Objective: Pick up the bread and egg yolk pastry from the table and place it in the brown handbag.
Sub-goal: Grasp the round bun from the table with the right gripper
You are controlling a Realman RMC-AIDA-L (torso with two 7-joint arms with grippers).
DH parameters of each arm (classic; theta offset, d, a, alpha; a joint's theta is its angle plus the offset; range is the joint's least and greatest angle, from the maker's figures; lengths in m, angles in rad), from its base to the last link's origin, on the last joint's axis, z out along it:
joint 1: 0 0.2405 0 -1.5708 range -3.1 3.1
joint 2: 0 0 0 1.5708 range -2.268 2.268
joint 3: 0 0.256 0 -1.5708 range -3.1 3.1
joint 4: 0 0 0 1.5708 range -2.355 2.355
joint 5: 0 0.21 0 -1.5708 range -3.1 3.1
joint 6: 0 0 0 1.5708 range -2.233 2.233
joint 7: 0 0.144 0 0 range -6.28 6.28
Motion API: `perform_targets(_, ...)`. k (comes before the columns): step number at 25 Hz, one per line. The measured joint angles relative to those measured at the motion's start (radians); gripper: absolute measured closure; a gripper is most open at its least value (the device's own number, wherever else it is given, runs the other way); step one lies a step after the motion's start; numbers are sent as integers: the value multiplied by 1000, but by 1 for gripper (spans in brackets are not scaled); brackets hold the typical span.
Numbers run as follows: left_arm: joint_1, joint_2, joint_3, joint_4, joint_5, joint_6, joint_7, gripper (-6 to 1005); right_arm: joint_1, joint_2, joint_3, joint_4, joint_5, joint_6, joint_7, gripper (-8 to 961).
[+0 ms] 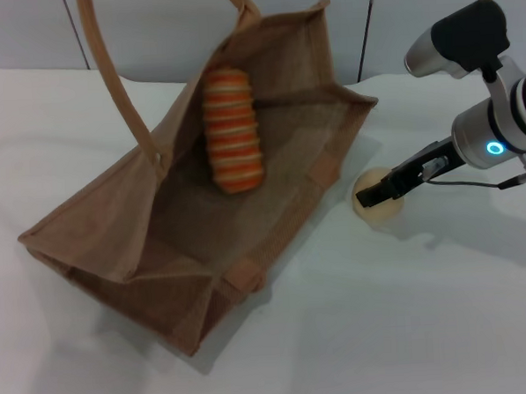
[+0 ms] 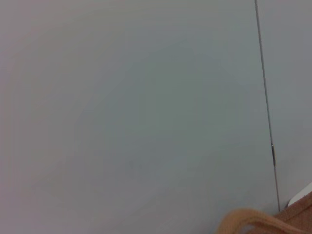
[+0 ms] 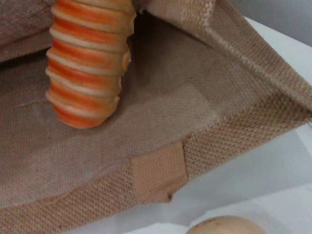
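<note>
Right gripper straddles the pastry at the bag's four o'clock, grip unclear; bread already inside.

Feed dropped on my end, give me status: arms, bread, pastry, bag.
Right gripper down at the pastry on the table, beside the bag. Bread already inside the bag. Left arm out of sight. Nothing blocking.

You see the bread striped orange on cream. The brown handbag is plain burlap brown. The egg yolk pastry is pale tan.
</note>
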Motion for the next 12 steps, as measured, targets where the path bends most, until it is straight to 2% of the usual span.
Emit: perform_targets(12,0,1,1,0,0,0,1,869,-1,-2,0,-2,19,1,4,297)
